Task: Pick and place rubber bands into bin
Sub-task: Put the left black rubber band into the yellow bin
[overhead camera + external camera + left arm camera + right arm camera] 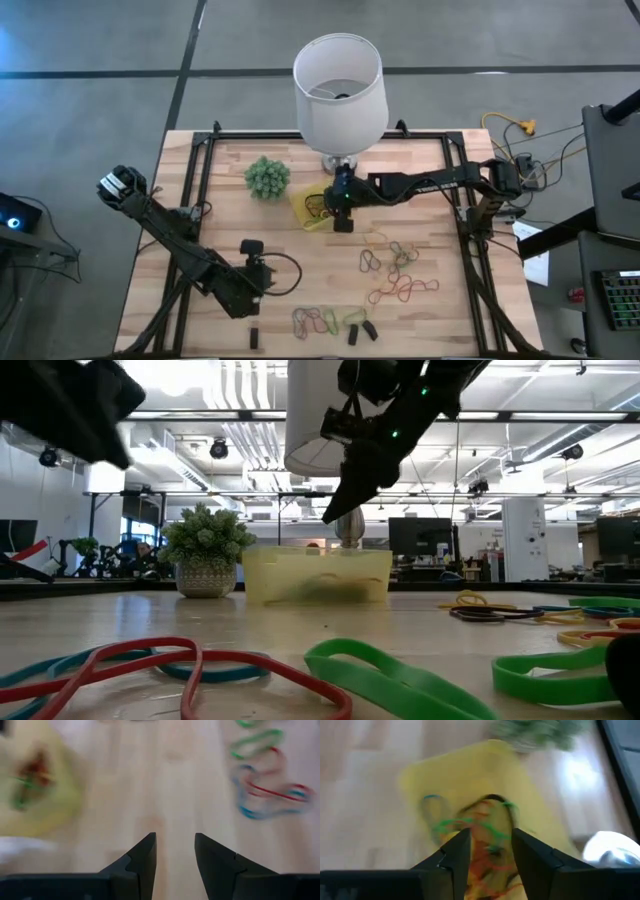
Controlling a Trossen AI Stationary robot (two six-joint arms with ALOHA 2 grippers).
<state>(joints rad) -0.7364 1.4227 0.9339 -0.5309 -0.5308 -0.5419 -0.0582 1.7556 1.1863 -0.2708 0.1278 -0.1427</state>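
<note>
Progress, mid-task. Right pincer poised directly over the bin, its jaws parted with nothing seen gripped between them; a tangle of rubber bands in green, red, orange and black already lies inside the yellow tray. Much remains, by the look of it: one loose cluster of bands is spread on the surface well apart from the bin on the right arm's side, and a second cluster lies at the near edge, close to the left pincer, which moves well above the wood with jaws apart and empty. Bin: small, shallow, square, translucent yellow, standing between the green ball plant and the lamp base.
</note>
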